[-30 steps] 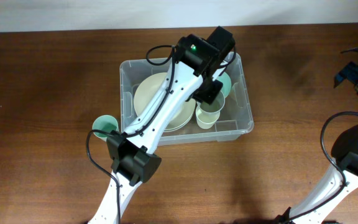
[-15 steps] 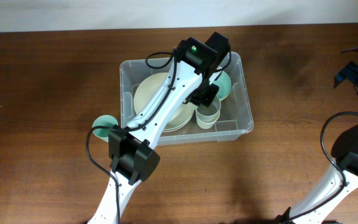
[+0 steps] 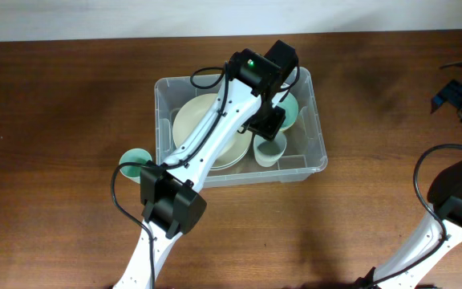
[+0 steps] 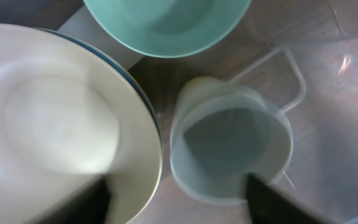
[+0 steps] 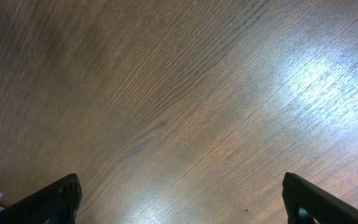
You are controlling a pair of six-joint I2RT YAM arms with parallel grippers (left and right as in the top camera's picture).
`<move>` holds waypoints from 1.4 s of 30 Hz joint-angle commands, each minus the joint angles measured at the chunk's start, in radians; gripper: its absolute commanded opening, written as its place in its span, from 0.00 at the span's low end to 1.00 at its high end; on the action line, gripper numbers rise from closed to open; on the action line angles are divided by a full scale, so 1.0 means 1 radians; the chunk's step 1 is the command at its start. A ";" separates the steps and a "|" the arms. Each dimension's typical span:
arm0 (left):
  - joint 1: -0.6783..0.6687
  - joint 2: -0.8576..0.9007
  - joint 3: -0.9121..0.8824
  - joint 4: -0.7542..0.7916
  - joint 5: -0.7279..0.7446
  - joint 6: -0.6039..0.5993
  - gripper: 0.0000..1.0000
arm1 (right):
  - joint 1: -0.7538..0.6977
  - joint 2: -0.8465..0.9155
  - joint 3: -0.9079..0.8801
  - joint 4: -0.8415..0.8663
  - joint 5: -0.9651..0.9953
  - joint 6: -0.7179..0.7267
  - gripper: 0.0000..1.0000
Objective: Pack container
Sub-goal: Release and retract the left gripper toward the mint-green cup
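Main risk: tipping the cup [image 4: 229, 149]. It stands mouth-up in the near-right part of the container [image 3: 318, 120], just beside the cream plate [image 4: 55, 124]; can't tell if they touch. The left fingers [image 4: 179, 186] are spread wide to either side of it and grip nothing, so if the arm pulls out slanted rather than straight up, a finger could clip the rim and knock it over or shove it vs. the plate. Second risk: snagging the container wall or dragging the bin on the way out, since the wrist is close above it. The container itself sits on the worktop mid-scene, under the left arm [image 3: 215, 152], which lies diagonally across it. A teal bowl [image 4: 166, 25] fills its far-right corner, the plate takes most of the floor, so little room is left, and anything added prob. has to nest or stack. A teal cup [image 3: 133, 163] waits on the worktop just off the container's near-left corner, partly under the left arm, and likely goes in next. That arm blocks both that cup and the opening until it lifts clear. The right fingers [image 5: 180, 186] are fully apart and empty over bare wood, well right of the container. The dark shape far right of it is the right gripper itself.
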 commanded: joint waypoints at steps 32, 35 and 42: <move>0.562 -0.543 -0.220 -0.110 -0.188 -0.361 0.99 | -0.001 -0.031 -0.004 0.001 0.002 0.005 0.99; 0.613 -0.589 -0.361 -0.110 -0.211 -0.433 1.00 | -0.001 -0.031 -0.004 0.001 0.002 0.005 0.99; 0.699 -0.611 -0.574 -0.086 -0.228 -0.528 1.00 | -0.001 -0.031 -0.004 0.001 0.002 0.005 0.99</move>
